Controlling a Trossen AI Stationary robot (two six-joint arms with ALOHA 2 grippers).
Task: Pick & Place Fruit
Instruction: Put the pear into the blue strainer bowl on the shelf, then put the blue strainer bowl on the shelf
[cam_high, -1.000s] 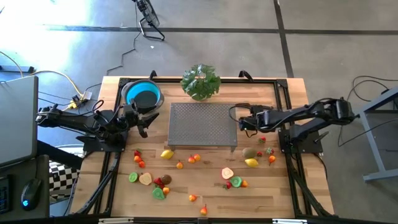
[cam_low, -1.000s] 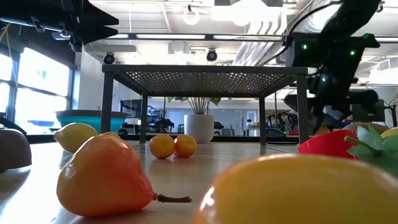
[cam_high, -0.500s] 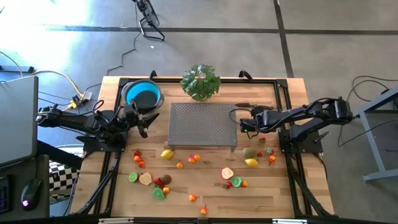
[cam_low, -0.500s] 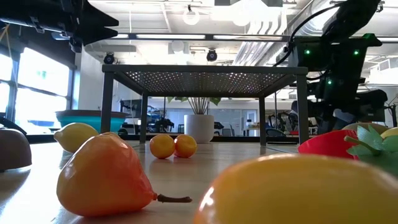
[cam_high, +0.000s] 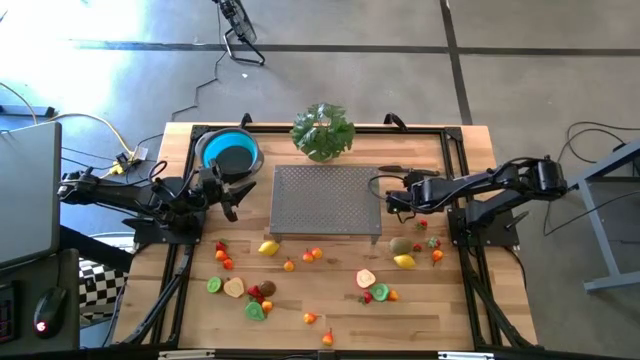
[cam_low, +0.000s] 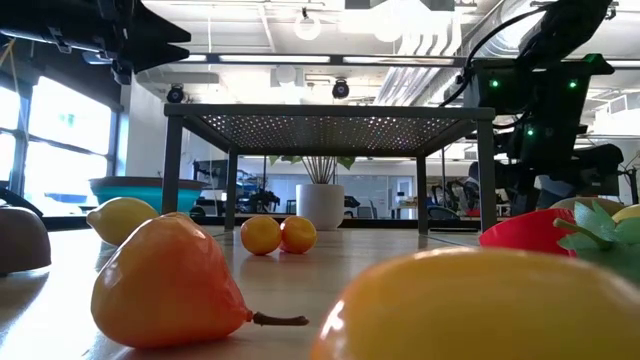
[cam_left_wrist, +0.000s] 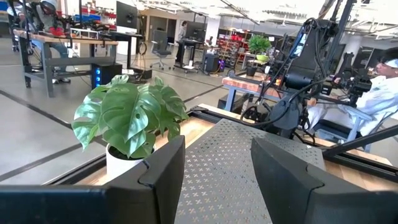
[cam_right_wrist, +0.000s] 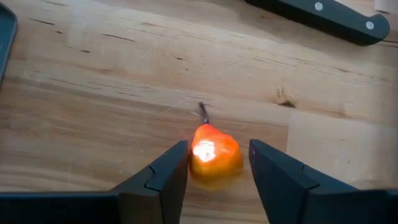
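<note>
The table (cam_high: 330, 300) is pale wooden planking with visible grain and knots. At its middle stands a grey perforated metal rack (cam_high: 326, 200) on thin legs, a leafy green plant (cam_high: 323, 130) in a white pot behind it, and a round blue bowl (cam_high: 229, 152) with a dark inside near the left arm.

The right gripper (cam_right_wrist: 217, 163) hangs low over the wood just beside the rack's right edge, its two dark, blocky fingers spread apart. Between them, touching neither as far as can be seen, lies a small glossy orange pear (cam_right_wrist: 214, 155), smooth and rounded at the body, narrowing to a thin dark stem. Its long axis runs along the gap between the fingers, stem end pointing away from the wrist. A black-handled knife (cam_right_wrist: 323, 15) with pale rivets lies farther off on the boards.

The other fruit (cam_high: 268, 247) lies scattered over the near half of the table: a yellow lemon, small orange balls, green and cream slices, red pieces, a brown one.

The left gripper (cam_left_wrist: 211, 171) is held above the table beside the bowl, fingers parted and empty, pointing toward the rack
</note>
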